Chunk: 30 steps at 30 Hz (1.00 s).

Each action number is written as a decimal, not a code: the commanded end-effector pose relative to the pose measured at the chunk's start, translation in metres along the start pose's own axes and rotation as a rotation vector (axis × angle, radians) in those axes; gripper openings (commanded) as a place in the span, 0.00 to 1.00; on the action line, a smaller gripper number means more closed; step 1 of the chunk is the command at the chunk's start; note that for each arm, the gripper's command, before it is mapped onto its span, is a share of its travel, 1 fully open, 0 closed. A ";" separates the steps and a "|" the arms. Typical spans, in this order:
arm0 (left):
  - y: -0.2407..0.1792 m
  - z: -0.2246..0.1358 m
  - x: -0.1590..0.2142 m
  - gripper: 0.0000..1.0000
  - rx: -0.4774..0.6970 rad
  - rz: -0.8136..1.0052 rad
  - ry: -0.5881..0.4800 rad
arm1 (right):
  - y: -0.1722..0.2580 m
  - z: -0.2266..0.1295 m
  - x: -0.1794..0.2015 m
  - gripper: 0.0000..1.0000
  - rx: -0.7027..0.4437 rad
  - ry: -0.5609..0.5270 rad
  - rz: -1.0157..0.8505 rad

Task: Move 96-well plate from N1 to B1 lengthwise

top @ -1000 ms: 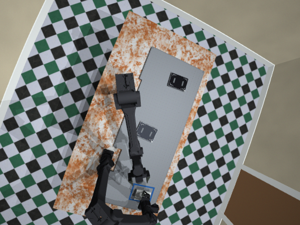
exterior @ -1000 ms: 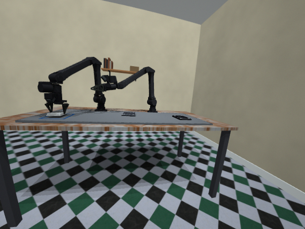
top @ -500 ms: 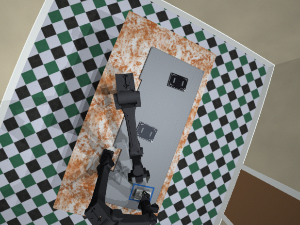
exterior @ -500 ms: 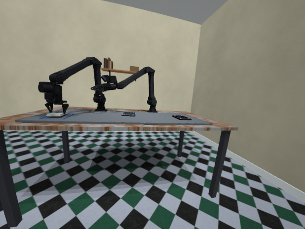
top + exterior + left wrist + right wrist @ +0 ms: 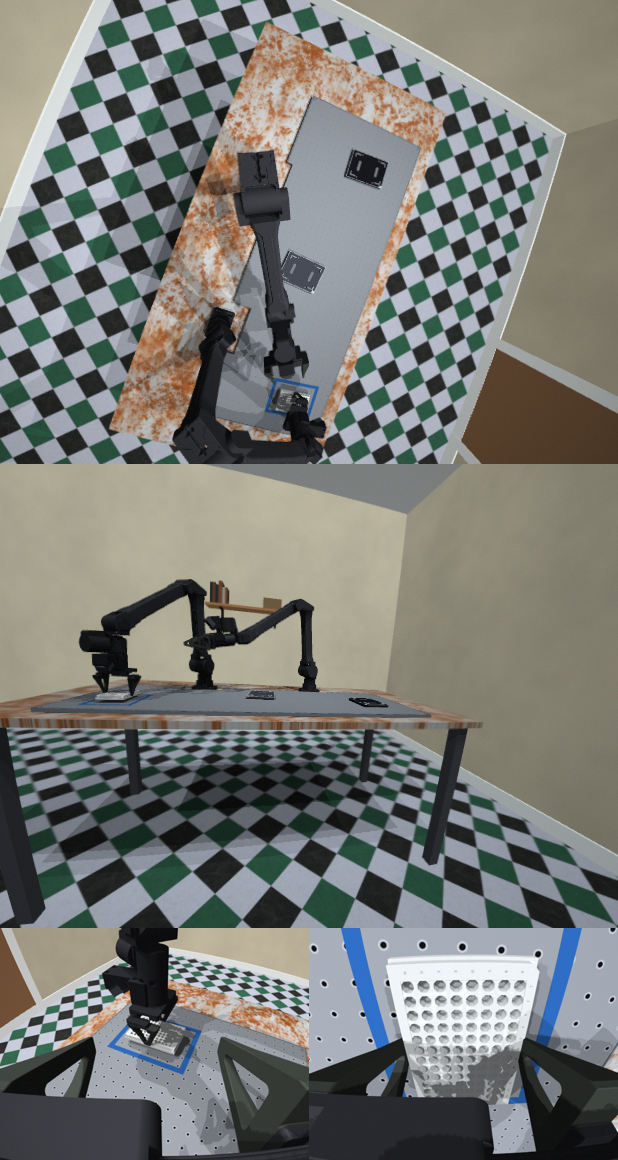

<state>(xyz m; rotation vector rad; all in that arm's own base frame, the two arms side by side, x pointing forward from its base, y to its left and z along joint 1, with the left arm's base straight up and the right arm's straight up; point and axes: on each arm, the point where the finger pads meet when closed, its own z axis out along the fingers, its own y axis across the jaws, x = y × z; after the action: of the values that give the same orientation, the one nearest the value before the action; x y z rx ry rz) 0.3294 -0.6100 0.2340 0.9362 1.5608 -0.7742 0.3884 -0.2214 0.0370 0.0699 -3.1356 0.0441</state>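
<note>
The white 96-well plate [image 5: 285, 400] [image 5: 114, 697] [image 5: 172, 1035] [image 5: 463, 1007] lies level, its long sides along those of the blue taped outline [image 5: 297, 384] [image 5: 141, 700] [image 5: 188, 1052] [image 5: 371, 1002] at B1. It is at or just above the bench; whether it touches is unclear. My right gripper [image 5: 118, 693] [image 5: 155, 1033] [image 5: 463, 1043] points down, shut on the plate across its long sides. The plate's end nearest the right wrist is partly hidden. My left gripper [image 5: 287, 377] is open and empty, raised beside B1. Nest N1 [image 5: 367, 169] [image 5: 368, 702] is empty.
A second, grey nest [image 5: 302, 271] [image 5: 261, 694] sits near the middle of the perforated grey bench board [image 5: 350, 215] and is empty. The left forearm reaches close past it. Both grippers are near each other at B1, close to the table's end.
</note>
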 end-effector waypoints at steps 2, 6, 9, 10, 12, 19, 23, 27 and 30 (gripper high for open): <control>0.005 0.015 -0.020 1.00 -0.009 -0.015 -0.042 | -0.010 -0.023 -0.016 0.79 0.040 -0.065 0.003; 0.005 0.015 -0.020 1.00 -0.009 -0.015 -0.042 | -0.004 -0.010 -0.008 0.79 0.027 -0.043 0.002; 0.005 0.015 -0.020 1.00 -0.009 -0.015 -0.042 | -0.001 -0.008 -0.002 0.79 0.028 -0.045 0.002; 0.005 0.015 -0.020 1.00 -0.009 -0.015 -0.042 | -0.001 -0.006 -0.001 0.79 0.028 -0.045 0.003; 0.005 0.015 -0.020 1.00 -0.009 -0.015 -0.042 | -0.001 0.004 0.001 0.79 0.018 -0.028 0.004; 0.005 0.015 -0.020 1.00 -0.009 -0.015 -0.042 | -0.011 0.014 -0.011 0.79 0.020 -0.031 0.008; 0.005 0.015 -0.020 1.00 -0.009 -0.015 -0.042 | -0.011 0.010 -0.012 0.79 0.025 -0.039 0.009; 0.005 0.015 -0.020 1.00 -0.009 -0.015 -0.042 | -0.009 0.004 -0.010 1.00 0.026 -0.040 0.007; 0.005 0.015 -0.020 1.00 -0.009 -0.015 -0.042 | -0.009 0.004 -0.010 1.00 0.026 -0.040 0.007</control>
<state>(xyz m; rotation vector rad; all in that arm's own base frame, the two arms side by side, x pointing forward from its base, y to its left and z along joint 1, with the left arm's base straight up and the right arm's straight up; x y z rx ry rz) 0.3294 -0.6100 0.2340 0.9362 1.5608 -0.7742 0.3861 -0.2193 0.0255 0.0756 -3.1401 0.0489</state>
